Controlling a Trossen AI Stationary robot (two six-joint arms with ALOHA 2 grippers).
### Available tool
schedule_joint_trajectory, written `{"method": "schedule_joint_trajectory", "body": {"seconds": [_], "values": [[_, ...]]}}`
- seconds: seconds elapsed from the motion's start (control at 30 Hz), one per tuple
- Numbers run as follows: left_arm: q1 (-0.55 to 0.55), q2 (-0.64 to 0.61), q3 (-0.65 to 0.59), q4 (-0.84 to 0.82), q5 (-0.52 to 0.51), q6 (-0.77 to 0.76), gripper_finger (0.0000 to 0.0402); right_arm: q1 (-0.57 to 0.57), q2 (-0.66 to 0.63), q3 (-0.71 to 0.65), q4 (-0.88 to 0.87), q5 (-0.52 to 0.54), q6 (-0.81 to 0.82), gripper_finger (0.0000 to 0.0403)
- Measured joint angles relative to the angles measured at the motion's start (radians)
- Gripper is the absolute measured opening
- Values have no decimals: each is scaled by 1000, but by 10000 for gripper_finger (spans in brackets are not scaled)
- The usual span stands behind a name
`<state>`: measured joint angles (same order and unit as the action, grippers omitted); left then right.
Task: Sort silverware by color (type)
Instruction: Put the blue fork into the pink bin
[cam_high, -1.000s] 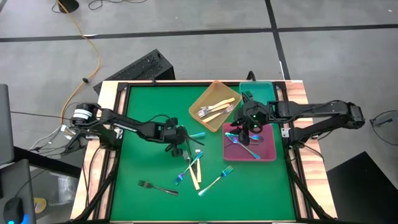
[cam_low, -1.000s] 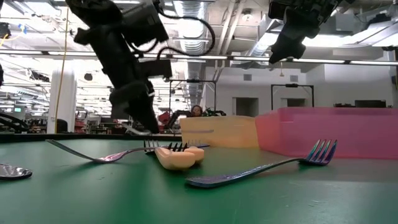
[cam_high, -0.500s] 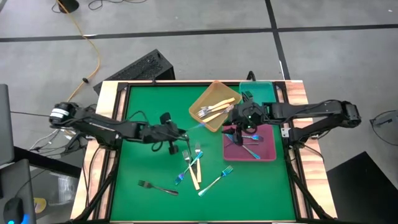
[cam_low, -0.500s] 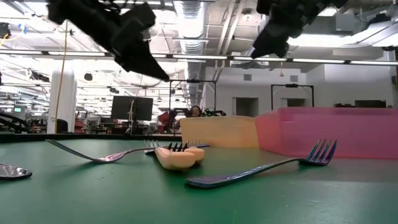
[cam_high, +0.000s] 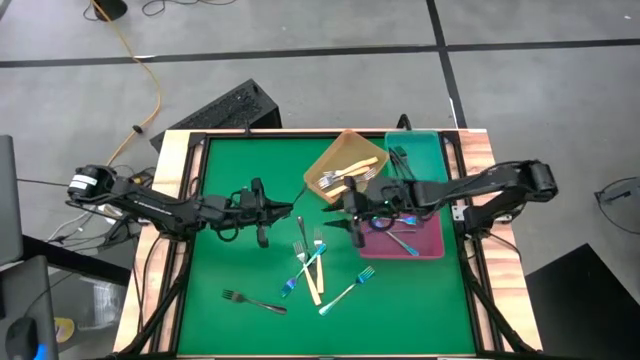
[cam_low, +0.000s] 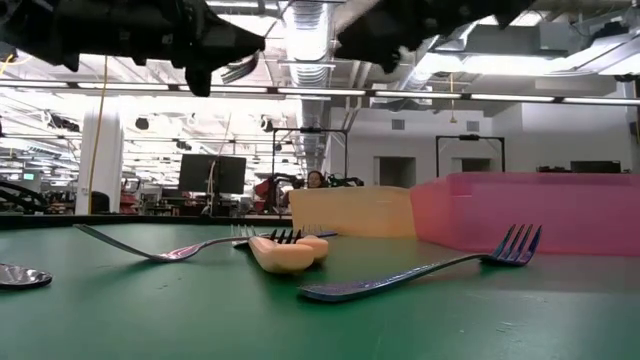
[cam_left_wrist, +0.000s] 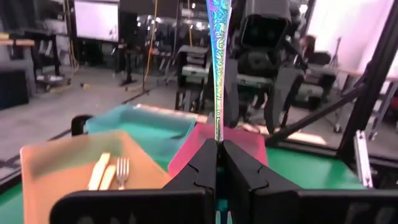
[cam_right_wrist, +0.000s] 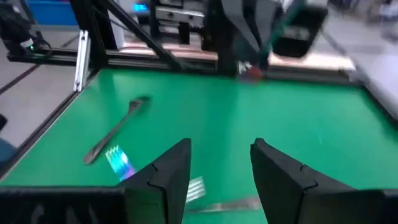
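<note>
- Room: a large open workshop with ceiling ducts and strip lights, racks and screens beyond the bench; a grey floor with dark seams, an orange cable and a black box lying on it.
- Bench (cam_high: 230, 260): green mat in a dark frame with pale wooden side rails; landmark for this entry is the pink rectangular plastic tray (cam_high: 430, 245) near its far right corner.
- Orange rectangular tray (cam_high: 335, 155): just left of the pink tray; cream-handled forks with silver tines (cam_high: 345, 175) lie in it.
- Teal rectangular tray (cam_high: 425, 150): touching the pink tray's far side.
- Left tool (cam_high: 272, 210): well left of the pink tray, above the mat, clamped tight on a shiny iridescent blue-teal fork (cam_left_wrist: 218, 56) that points towards the trays.
- Right tool (cam_high: 345, 218): just left of the pink tray, jaws parted, holding nothing.
- Loose forks (cam_high: 310, 270): a mixed cluster on the mat, left and nearer than the pink tray; one black fork (cam_high: 250, 298) lies further left.
- Step in hand, as judged: carrying the iridescent fork to the pink tray, where like-coloured forks (cam_high: 400, 238) already lie.
- Next move calls for: closing the right jaws on the fork's free end, then releasing the left.
</note>
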<state>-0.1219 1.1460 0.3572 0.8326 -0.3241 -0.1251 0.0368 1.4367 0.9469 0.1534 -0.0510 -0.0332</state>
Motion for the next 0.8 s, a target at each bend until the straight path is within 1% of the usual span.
{"method": "schedule_joint_trajectory", "body": {"seconds": [0.13, 0.27, 0.37, 0.6, 0.8], "values": [[-7, 1, -16, 64, 4, 37, 0, 8, 101, -1, 205, 0, -28, 187], [-26, 0, -16, 96, 2, 94, 0, -7, 181, -1, 376, 1, 9, 187], [-36, 0, -16, 105, 1, 122, 0, -10, 226, -2, 471, 1, 32, 187], [-37, 1, -26, 111, -2, 129, 0, -4, 253, -1, 584, 0, 33, 187], [-37, 1, -66, 201, -3, 122, 0, -13, 253, -1, 650, 1, 33, 187]]}}
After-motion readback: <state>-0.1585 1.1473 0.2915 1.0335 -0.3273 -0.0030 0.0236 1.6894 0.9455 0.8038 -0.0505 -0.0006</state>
